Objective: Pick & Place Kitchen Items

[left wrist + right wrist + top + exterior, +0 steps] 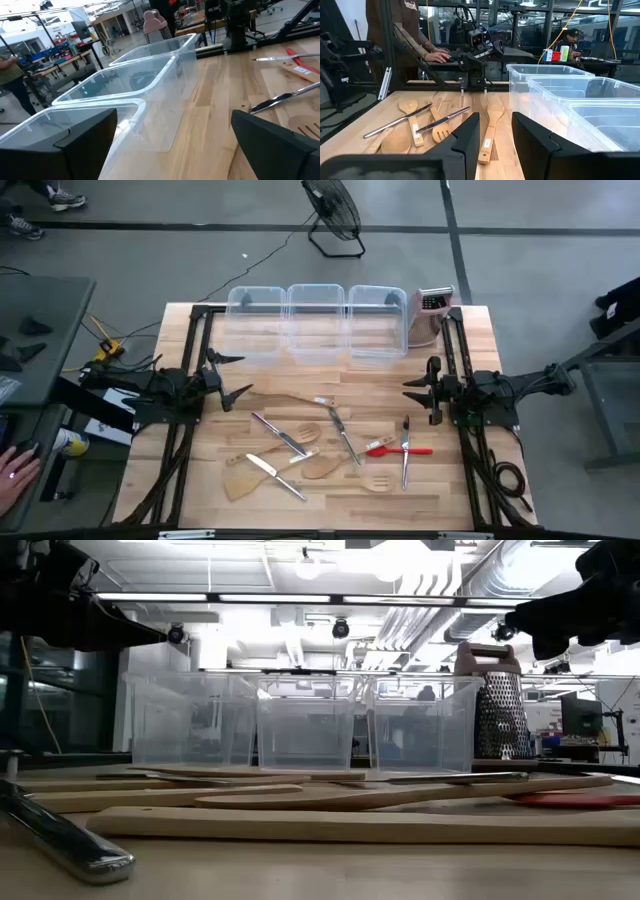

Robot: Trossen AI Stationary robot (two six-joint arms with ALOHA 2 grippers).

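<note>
Several slim utensils lie flat in a loose cluster on the wooden table (330, 490). Among them are pale wooden spoons and spatulas (300, 435), silver table knives and a red spatula (395, 448). My left gripper (236, 376) is open and empty above the table's left middle, left of the cluster. My right gripper (416, 385) is open and empty at the right middle, near the red spatula. Its wrist view shows the gripper (495, 142) and a wooden spatula (489, 132) ahead of it. The left wrist view shows its wide-open gripper (175, 150) beside the tubs.
Three clear plastic tubs (315, 320) stand in a row along the far edge, with an upright metal box grater (432, 315) to their right. Black frame rails (190, 380) run along both sides of the table. A person's hand (12, 470) shows beyond the table's left side.
</note>
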